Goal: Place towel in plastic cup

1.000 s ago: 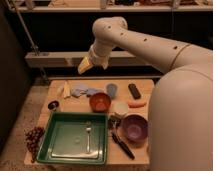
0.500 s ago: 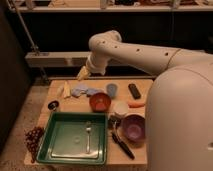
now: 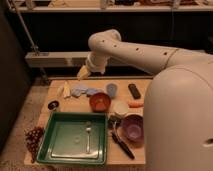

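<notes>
- tool point(image 3: 83, 73) is seen at the end of the white arm point(image 3: 135, 50), held in the air over the back left part of the bench point(image 3: 73, 104)
- whether the tool is spread or pressed together cannot be told; only a yellowish tip pointing down and to the left is made out
- nothing is seen hanging from the tool
- towel point(image 3: 80, 91) is found lying crumpled on the bench, blue-grey, just below the tool and apart from it
- towel is flanked by a pale yellow item point(image 3: 65, 89) on its left and a blue-grey oval item point(image 3: 112, 90) on its right
- plastic cup point(image 3: 120, 107) is taken to be the pale round container just right of the orange bowl point(image 3: 100, 102); it stands upright, well apart from the towel
- no part of the towel is seen in the cup
- an orange stick-like item point(image 3: 135, 104) is seen just right of the cup, and a black bar-shaped item point(image 3: 134, 90) behind that
- purple bowl point(image 3: 132, 127) is placed in front of the cup, with a black-handled utensil point(image 3: 122, 145) beside it
- green tray point(image 3: 65, 142) is set at the front left of the bench, with a fork point(image 3: 88, 135) lying in it
- a small dark round item point(image 3: 53, 105) is seen at the tray's back left corner
- grapes point(image 3: 34, 139) are seen left of the tray, at the bench edge
- the right side of the view is filled by the robot body point(image 3: 180, 115)
</notes>
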